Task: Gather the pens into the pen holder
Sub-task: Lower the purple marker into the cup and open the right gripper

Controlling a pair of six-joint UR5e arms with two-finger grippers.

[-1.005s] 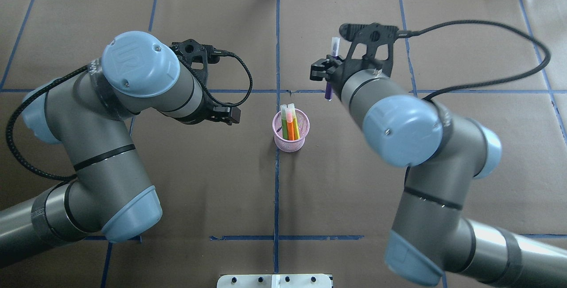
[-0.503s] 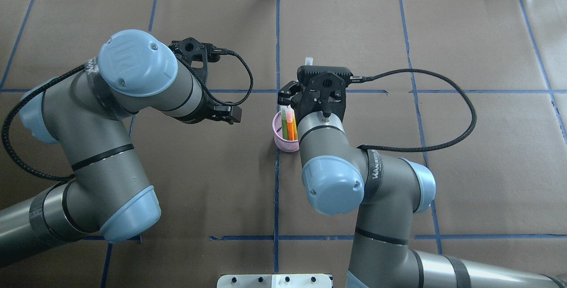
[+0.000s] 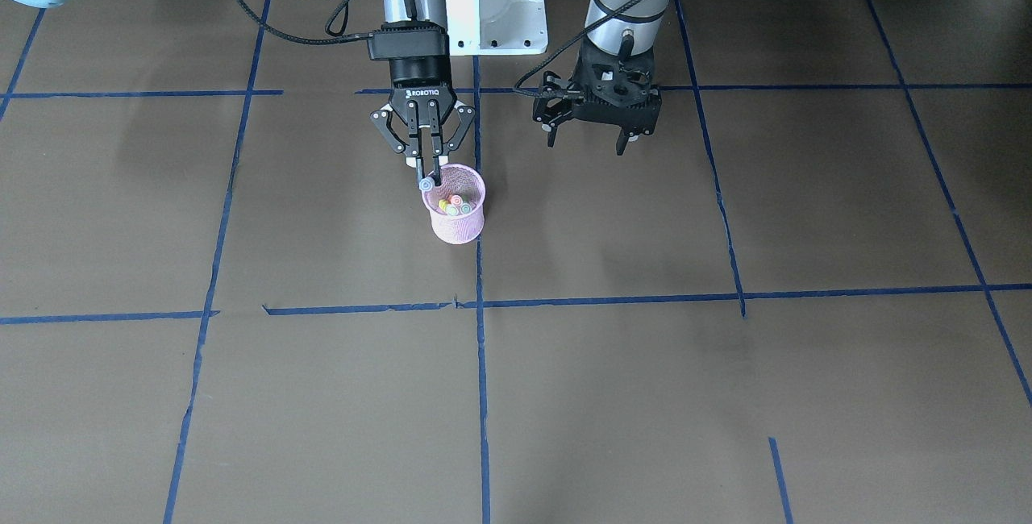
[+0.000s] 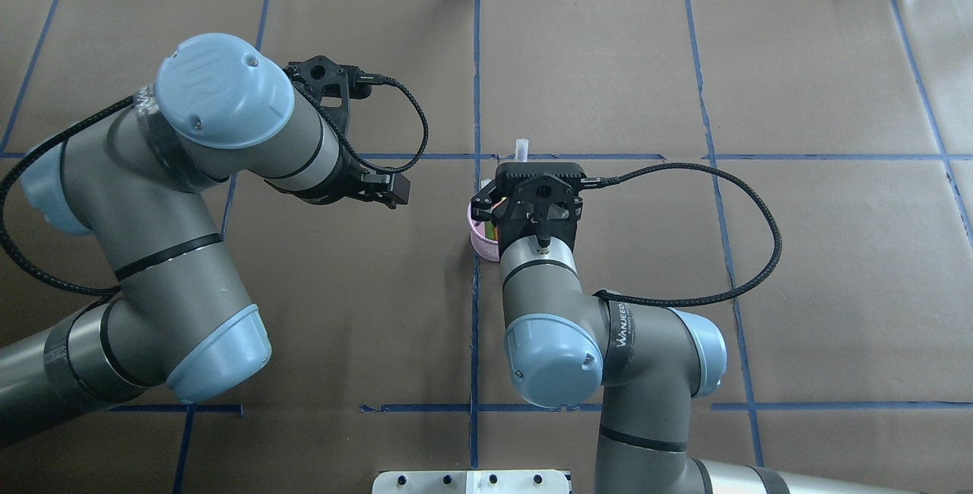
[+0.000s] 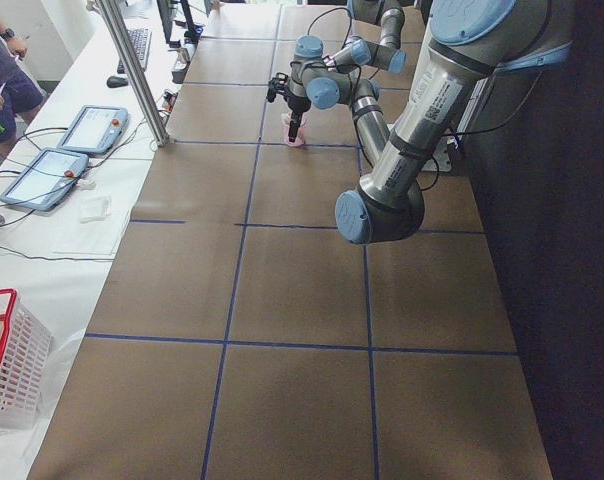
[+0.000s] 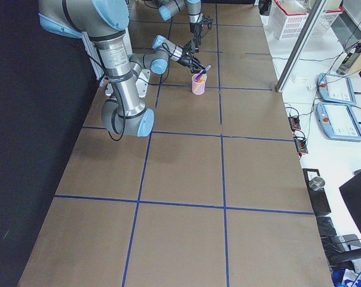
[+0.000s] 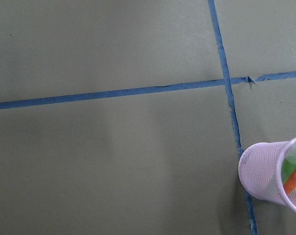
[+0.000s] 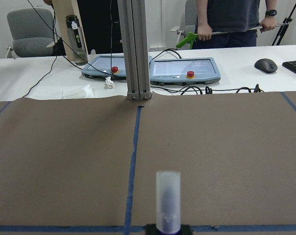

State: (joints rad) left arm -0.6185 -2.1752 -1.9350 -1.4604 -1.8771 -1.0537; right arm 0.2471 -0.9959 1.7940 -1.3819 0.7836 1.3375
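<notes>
The pink mesh pen holder (image 3: 458,218) stands near the table's centre line and holds the green, orange and yellow pens (image 3: 454,203). My right gripper (image 3: 426,169) is shut on the purple pen (image 3: 425,184) and holds it tilted just above the holder's rim on the robot's side. The pen's pale cap shows in the overhead view (image 4: 521,149) and in the right wrist view (image 8: 168,200). My right wrist covers most of the holder (image 4: 480,239) from overhead. My left gripper (image 3: 586,141) is open and empty, apart from the holder. The left wrist view shows the holder (image 7: 265,171) at lower right.
Brown paper with blue tape lines (image 3: 477,298) covers the table. A white base plate (image 3: 492,0) sits at the robot's side. The right arm's cable (image 4: 760,251) loops over the table. Operator pendants (image 8: 185,71) and a metal post (image 8: 134,49) are at the far edge.
My right arm has swung in from the far right with the purple pen and now holds it over the pen holder. My left arm has barely moved.
</notes>
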